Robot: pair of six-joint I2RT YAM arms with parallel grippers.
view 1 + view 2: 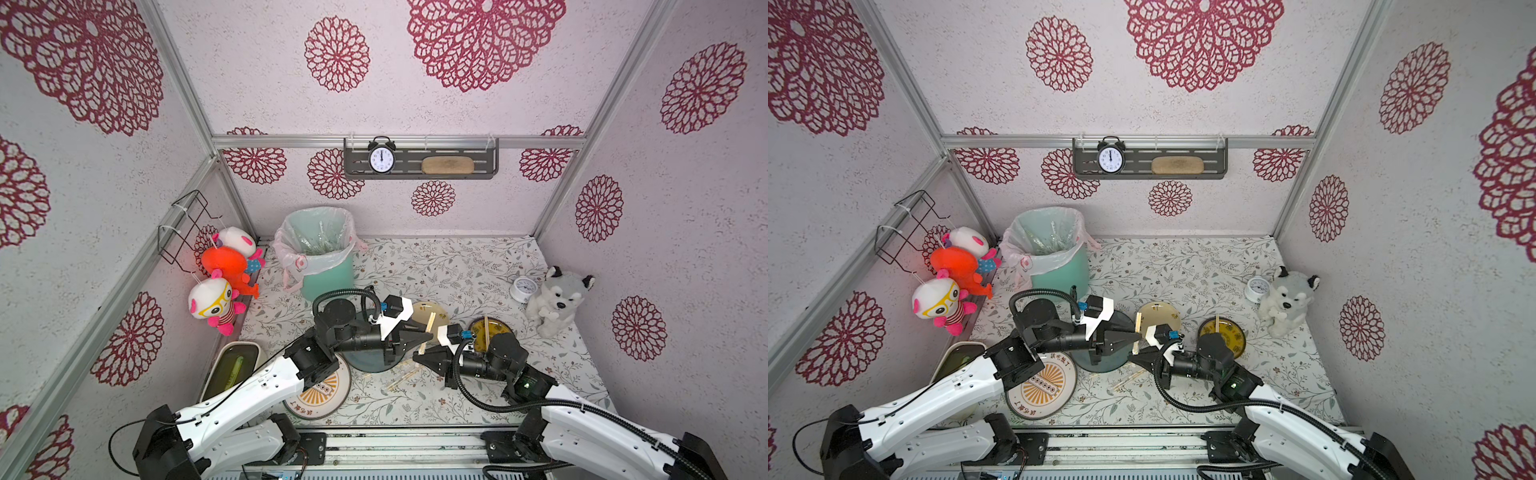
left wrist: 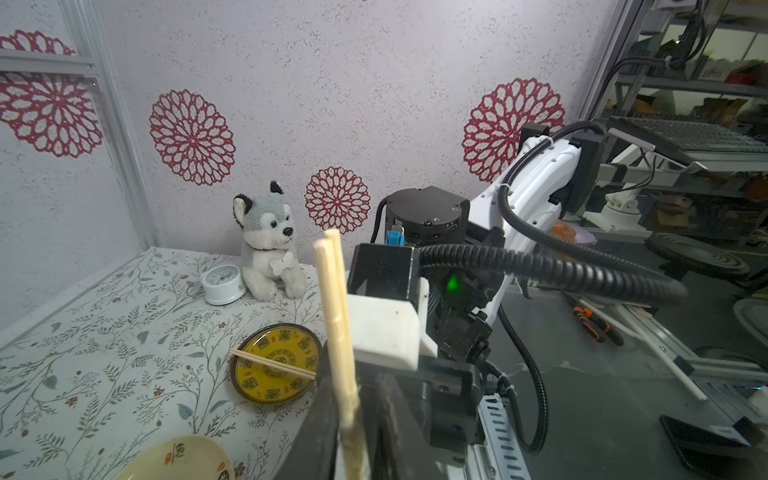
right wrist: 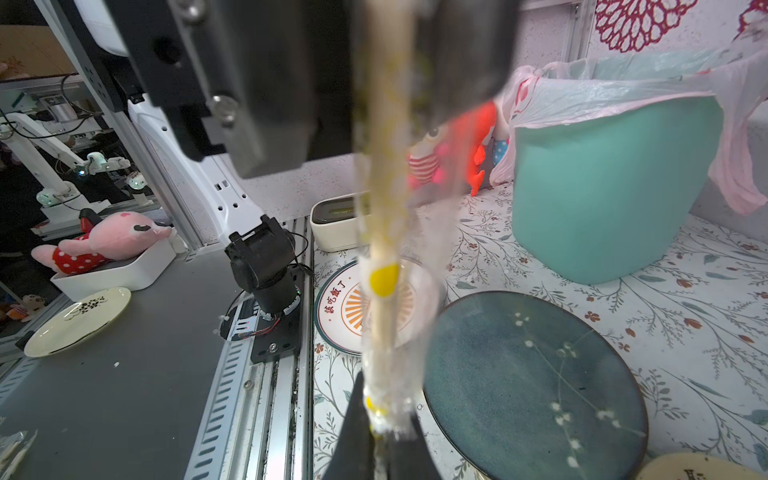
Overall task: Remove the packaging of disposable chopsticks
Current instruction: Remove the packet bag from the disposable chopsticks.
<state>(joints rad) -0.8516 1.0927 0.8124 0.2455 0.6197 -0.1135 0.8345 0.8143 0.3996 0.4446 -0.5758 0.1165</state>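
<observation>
Mid-strip: left hand [image 1: 424, 332] closing on bare end of disposable chopsticks [image 2: 332, 299]; right hand [image 1: 417, 356] pinching packaging [image 3: 395, 374], sleeve partly off. Unwrapped pair lies on yellow plate [image 2: 249, 388]. Seemingly wrapped pairs [image 1: 401, 379] wait on bench [image 1: 457, 266].

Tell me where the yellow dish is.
In both top views the yellow dish lies right of centre on the table, between the tan plate and the husky plush.

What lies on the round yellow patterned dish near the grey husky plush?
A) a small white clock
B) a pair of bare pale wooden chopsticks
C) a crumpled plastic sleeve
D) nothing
B: pale wooden chopsticks lie flat across the round yellow patterned dish, no wrapper visible.
</observation>
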